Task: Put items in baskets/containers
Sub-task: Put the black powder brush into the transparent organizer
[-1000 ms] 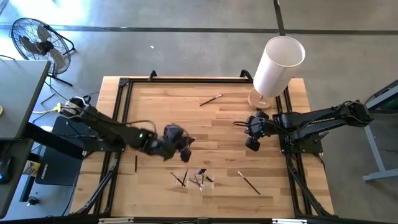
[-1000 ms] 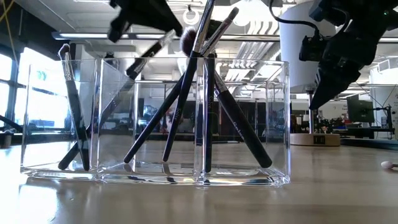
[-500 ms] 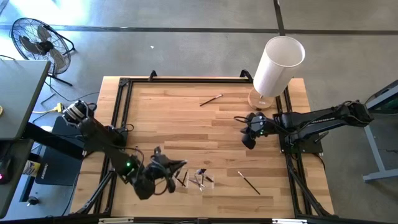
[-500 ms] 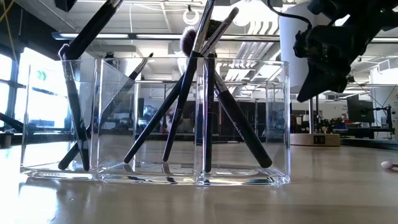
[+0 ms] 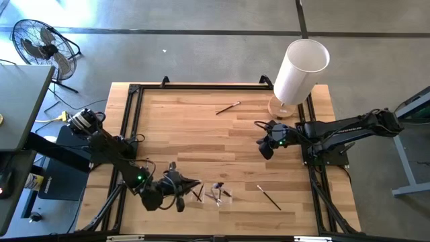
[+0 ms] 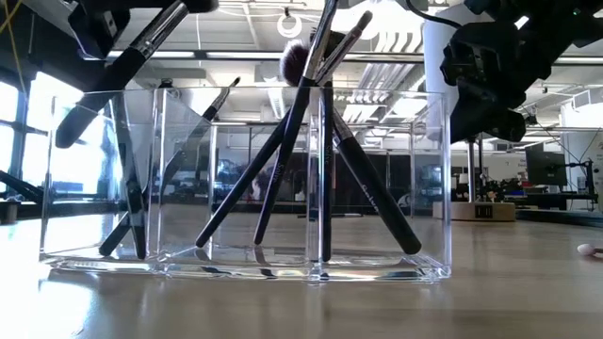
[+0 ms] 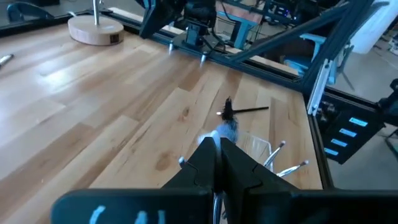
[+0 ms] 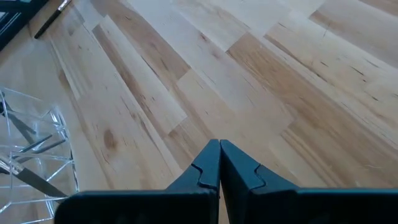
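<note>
The clear three-part holder [image 5: 213, 193] [image 6: 377, 169] stands near the table's near edge, and several dark brushes lean in it on their ends. My left gripper [image 5: 190, 183] [image 7: 217, 144] is just left of it, shut on a dark brush [image 6: 113, 80]. That brush's lower end [image 6: 68, 130] is below the holder's rim at its left wall; inside or outside, I cannot tell. One loose brush [image 5: 228, 107] lies flat near the far edge, another [image 5: 269, 197] right of the holder. My right gripper [image 5: 263, 149] [image 8: 219, 146] hovers shut above mid-table on the right. My left gripper pinches the dark brush between its two shut fingers; the fuzzy grey bristle tip [image 7: 228, 129] just past the fingertips belongs to a brush in the holder. The gripper comes level from the table's left. The brush is lifted clear and slants down from the fingers [image 6: 141, 42] by the holder's left wall.
A tall white cylinder [image 5: 299, 70] on a round wooden base stands at the far right corner. Black frame rails [image 5: 131, 134] run along the table's sides. Bare wood lies between the two arms in the table's middle. A fan [image 5: 40, 44] stands on the floor off the table.
My left gripper has swung from mid-table toward the near edge, ending left of the holder, then lowered the brush it carries below the holder's rim. The holder has slid a little sideways. My right gripper has risen slightly, still shut.
</note>
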